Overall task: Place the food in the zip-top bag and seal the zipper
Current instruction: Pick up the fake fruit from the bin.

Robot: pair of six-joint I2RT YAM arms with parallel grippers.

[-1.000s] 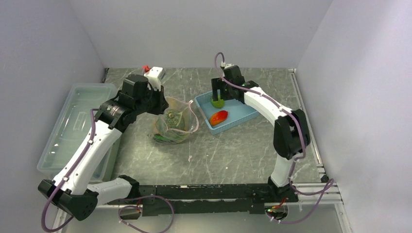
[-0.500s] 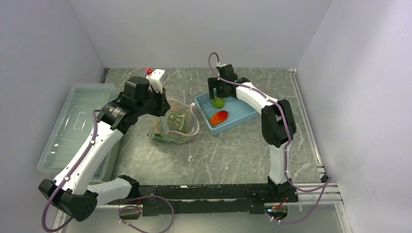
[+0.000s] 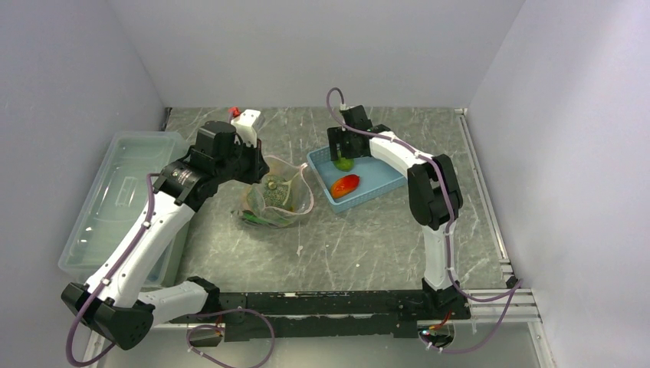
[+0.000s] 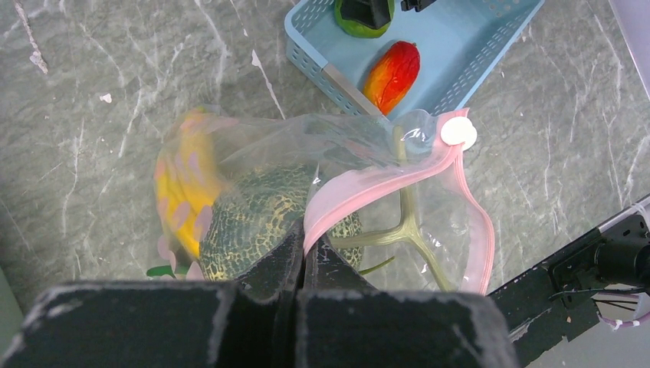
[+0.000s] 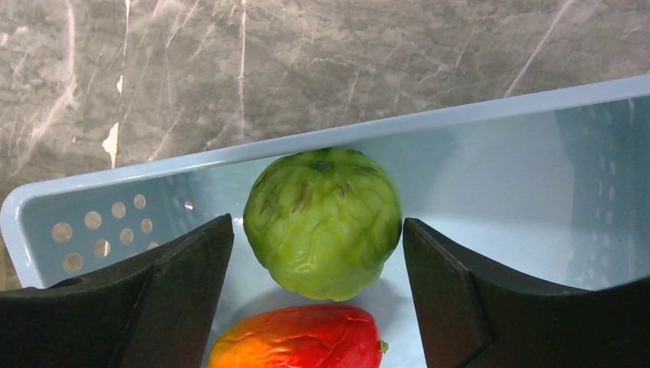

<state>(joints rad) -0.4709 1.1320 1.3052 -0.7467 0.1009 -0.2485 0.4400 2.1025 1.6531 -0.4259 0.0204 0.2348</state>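
The clear zip-top bag [image 3: 276, 201] stands open at mid-table. Through it in the left wrist view I see the yellow banana [image 4: 184, 192], the dark green round fruit [image 4: 253, 226] and a thin green vegetable [image 4: 406, 222]. My left gripper [image 4: 304, 244] is shut on the pink zipper [image 4: 368, 188] at the bag's back-left rim and holds the mouth up. My right gripper [image 5: 317, 226] is open, one finger on each side of the lime-green fruit [image 5: 322, 222] in the light-blue basket [image 5: 460, 115]. The red-orange fruit [image 5: 295, 337] lies just beside it. The eggplant is not visible.
The light-blue basket [image 3: 383, 180] sits right of the bag, almost touching it. A large translucent bin [image 3: 115, 199] lies along the left edge under my left arm.
My right gripper has shifted a little to the left and settled around the lime-green fruit, its elbow swinging left. My left gripper still holds the bag's rim, barely moved.
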